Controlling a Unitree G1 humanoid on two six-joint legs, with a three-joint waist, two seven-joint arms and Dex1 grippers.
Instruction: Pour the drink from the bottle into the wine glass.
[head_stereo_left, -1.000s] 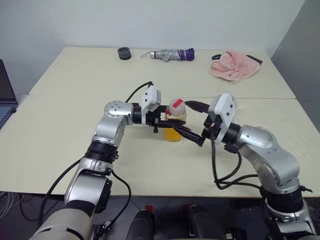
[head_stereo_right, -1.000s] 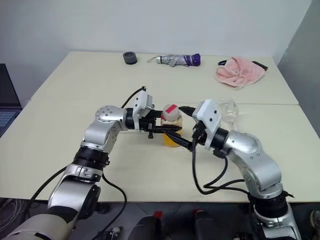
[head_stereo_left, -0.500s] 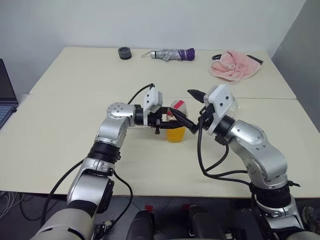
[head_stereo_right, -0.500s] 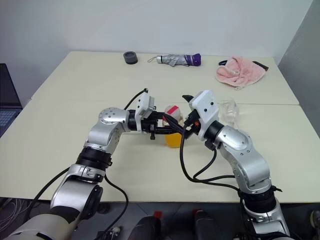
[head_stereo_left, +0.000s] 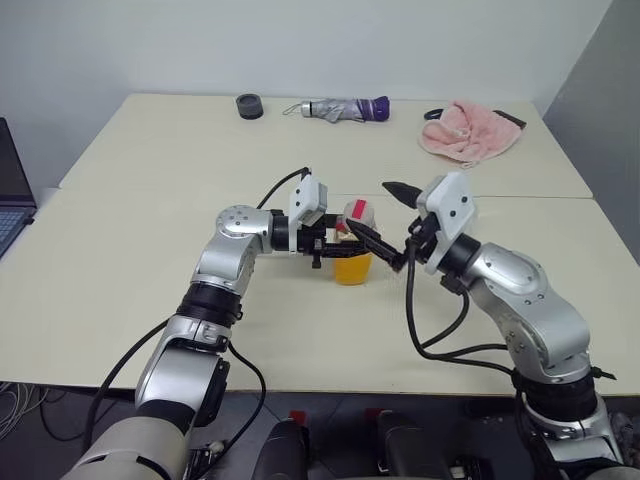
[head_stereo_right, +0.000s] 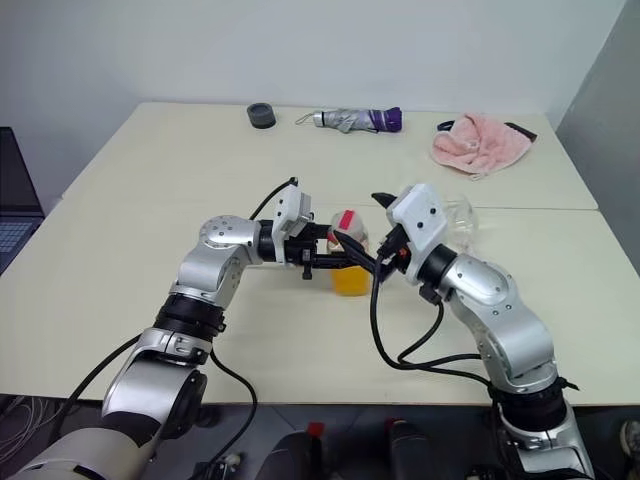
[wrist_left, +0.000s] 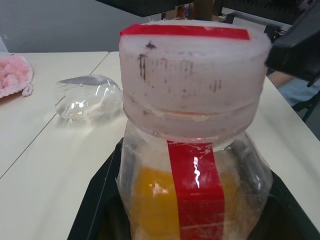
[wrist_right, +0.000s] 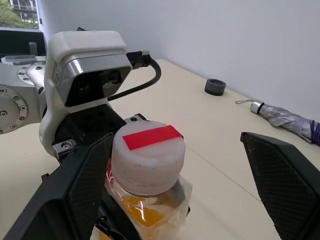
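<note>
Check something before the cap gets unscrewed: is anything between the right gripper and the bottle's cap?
Nothing visible does. The right gripper is open, its fingers on either side of the cap, and the bottle is held in the shut left gripper.

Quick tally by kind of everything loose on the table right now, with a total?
Bottle: 1
Wine glass: 1, lying on its side
Folded umbrella: 1
Pink cloth: 1
Dark round ring: 1
Black object: 1, partly under the pink cloth
Total: 6

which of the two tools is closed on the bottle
The left tool: its fingers clamp the bottle, while the right tool stands wide open around the cap.
</note>
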